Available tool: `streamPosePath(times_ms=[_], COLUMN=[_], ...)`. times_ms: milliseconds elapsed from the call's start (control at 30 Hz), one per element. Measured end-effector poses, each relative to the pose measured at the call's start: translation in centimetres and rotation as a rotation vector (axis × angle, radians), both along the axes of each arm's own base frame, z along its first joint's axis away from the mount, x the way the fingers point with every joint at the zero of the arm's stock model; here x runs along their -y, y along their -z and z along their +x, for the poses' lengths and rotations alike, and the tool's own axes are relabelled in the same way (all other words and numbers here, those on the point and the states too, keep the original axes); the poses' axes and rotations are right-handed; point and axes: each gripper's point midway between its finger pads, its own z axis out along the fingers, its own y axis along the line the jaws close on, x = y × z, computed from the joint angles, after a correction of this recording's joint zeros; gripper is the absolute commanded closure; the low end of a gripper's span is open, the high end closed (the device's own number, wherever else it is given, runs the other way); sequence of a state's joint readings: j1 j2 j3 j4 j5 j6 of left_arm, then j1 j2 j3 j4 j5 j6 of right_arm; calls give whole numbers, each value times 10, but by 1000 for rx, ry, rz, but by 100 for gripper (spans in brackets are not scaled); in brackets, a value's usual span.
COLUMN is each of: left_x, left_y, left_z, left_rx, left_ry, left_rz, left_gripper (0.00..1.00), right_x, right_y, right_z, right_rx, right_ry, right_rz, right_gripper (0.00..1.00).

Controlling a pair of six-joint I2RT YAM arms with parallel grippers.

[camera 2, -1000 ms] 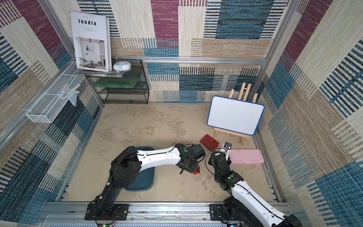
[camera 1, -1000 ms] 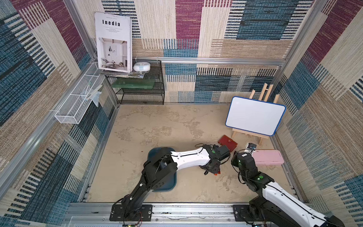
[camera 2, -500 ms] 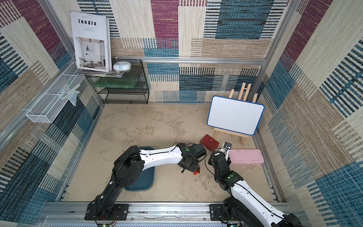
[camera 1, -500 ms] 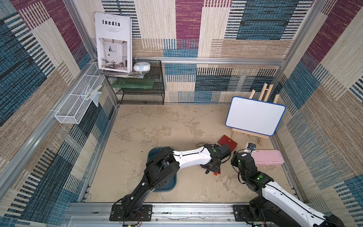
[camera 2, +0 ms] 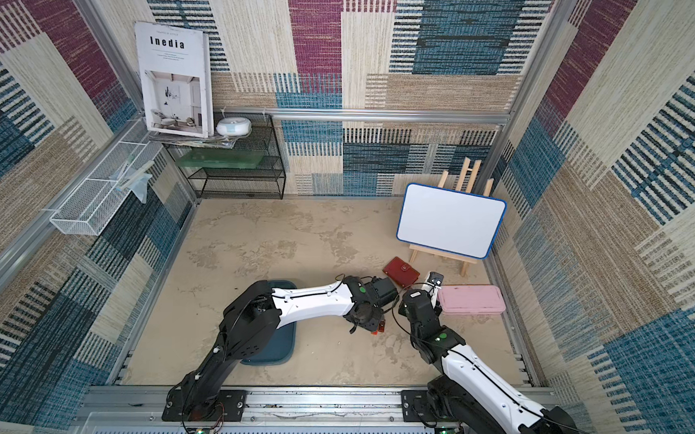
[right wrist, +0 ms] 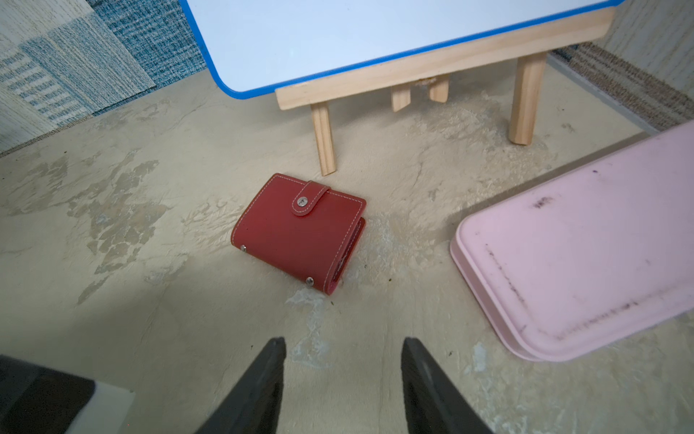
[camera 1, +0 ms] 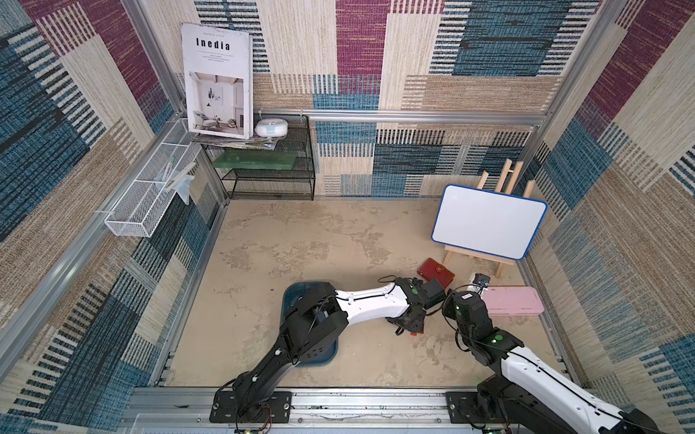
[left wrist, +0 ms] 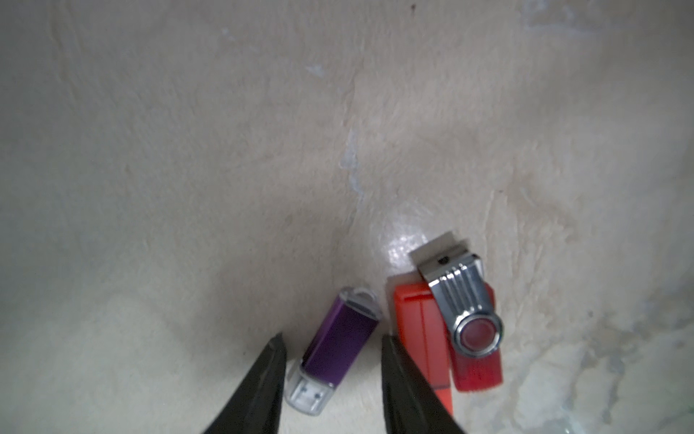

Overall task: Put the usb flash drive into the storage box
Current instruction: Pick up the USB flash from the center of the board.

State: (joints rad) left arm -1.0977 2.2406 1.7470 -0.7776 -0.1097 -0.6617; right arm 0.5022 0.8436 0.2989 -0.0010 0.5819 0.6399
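storage box (camera 1: 324, 356): dark teal tray, flat on the desk at the near edge. The left arm's elbow covers most of it in both top views.
left tool (left wrist: 332, 335): pointing down low over the desk with its fingers apart. They straddle the purple stick with a sliver of desk showing on each side, so it isn't pinching anything.
purple usb flash drive (left wrist: 340, 342): lying flat on the desk with a clear cap on, right between the left tool's fingers. It's well apart from the storage box and not in it.
red swivel drive (left wrist: 465, 300): just beside the purple one, metal clip swung across it, resting on an orange piece (left wrist: 417, 327).
right tool (right wrist: 343, 340): fingers apart over bare desk, holding nothing.
red wallet (right wrist: 300, 229): snapped shut, a bit beyond the right tool.
pink case (right wrist: 582, 244): flat on the desk, near the wallet.
whiteboard (camera 1: 489, 221): propped on a small wooden easel behind those two.
black mesh shelf (camera 1: 268, 171): against the far wall, with an "Inedia" book (camera 1: 217, 82) standing on top.
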Motion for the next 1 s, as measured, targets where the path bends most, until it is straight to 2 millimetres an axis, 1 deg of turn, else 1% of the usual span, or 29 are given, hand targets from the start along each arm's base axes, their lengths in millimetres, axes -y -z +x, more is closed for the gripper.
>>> streamPosePath(times_ms=[67,200,367,500,567,667,733,867,1000], left_x=[-1,-4,-5,-4,-4,-5,-4,-4,-3], left_y=[0,1,3,5,7,9,10,10,3], left_z=[0,1,1,1,0,1,1,1,2], left_rx=[2,15,14,10,6,2,1,0,16], left_ry=[0,11,37,60,67,66,67,68,66], left_rz=[3,23,38,47,51,54,53,52,30], left_gripper=[59,68,68,72,72,75,80,85,88], right_x=[0,0,0,0,0,0,0,0,0], right_y=[0,0,0,0,0,0,0,0,0], right_z=[0,0,0,0,0,0,0,0,0], right_rx=[0,0,0,0,0,1,1,1,1], right_ry=[0,0,0,0,0,0,0,0,1], right_rz=[0,0,0,0,0,0,0,0,1], right_gripper=[45,45,45,45,45,45,44,44,44])
